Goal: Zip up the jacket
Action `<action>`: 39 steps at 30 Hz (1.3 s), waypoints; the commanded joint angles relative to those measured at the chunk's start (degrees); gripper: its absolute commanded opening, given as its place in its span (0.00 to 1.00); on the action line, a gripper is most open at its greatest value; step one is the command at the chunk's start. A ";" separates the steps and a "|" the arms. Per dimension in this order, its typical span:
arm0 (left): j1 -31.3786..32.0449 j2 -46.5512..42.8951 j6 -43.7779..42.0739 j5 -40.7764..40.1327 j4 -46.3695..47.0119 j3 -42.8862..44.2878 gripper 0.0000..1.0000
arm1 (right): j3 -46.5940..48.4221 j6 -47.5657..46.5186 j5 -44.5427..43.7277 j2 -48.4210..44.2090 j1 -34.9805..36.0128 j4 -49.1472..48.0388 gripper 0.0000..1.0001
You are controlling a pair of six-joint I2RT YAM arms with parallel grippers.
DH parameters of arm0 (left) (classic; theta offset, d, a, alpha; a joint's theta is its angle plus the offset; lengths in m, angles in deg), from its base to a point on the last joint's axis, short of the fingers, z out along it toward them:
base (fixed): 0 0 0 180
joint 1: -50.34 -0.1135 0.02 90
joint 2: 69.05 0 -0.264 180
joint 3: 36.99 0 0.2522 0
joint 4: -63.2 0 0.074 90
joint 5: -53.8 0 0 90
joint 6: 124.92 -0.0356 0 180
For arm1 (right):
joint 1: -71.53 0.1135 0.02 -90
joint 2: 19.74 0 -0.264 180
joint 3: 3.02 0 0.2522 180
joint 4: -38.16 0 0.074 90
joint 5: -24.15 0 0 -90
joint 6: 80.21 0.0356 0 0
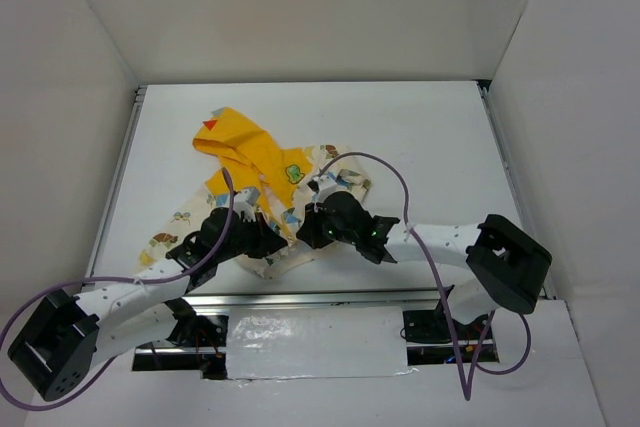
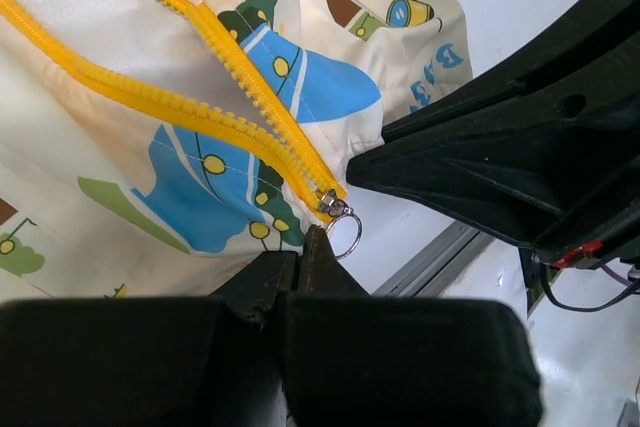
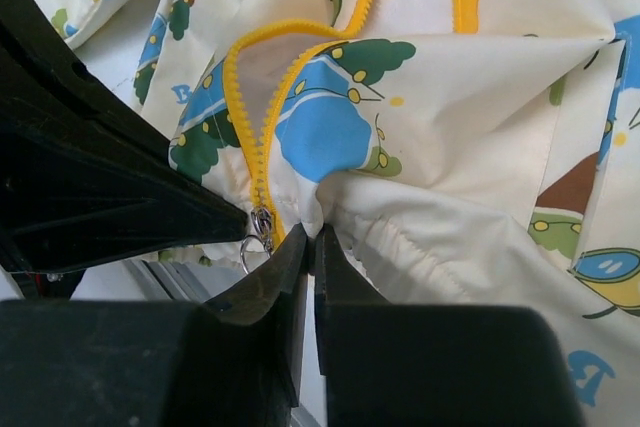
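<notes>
The jacket (image 1: 270, 182) lies left of centre on the tabletop (image 1: 430, 137), hem toward the near edge, zipper open above the slider (image 3: 262, 222). The right fingers (image 3: 338, 269) are closed on bunched hem cloth beside it — likely an anchor against the pull. The left fingers (image 2: 328, 269) are pressed together just under the pull ring (image 2: 345, 235); whether they pinch it cannot be told

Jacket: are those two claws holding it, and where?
Yes. The left gripper and right gripper each pinch the jacket at its bottom hem, either side of the zipper slider.
</notes>
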 commanded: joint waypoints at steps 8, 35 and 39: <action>0.45 1.18 -0.23 5.07 5.04 -0.60 0.00 | 5.49 2.03 2.83 -2.86 0.12 0.02 0.49; 0.45 0.57 0.12 5.77 4.69 0.81 0.00 | -9.88 18.28 9.77 -13.77 1.26 -6.64 0.60; 0.45 0.74 0.21 6.04 4.87 0.90 0.00 | -12.17 21.63 9.33 -11.31 1.62 -12.01 0.58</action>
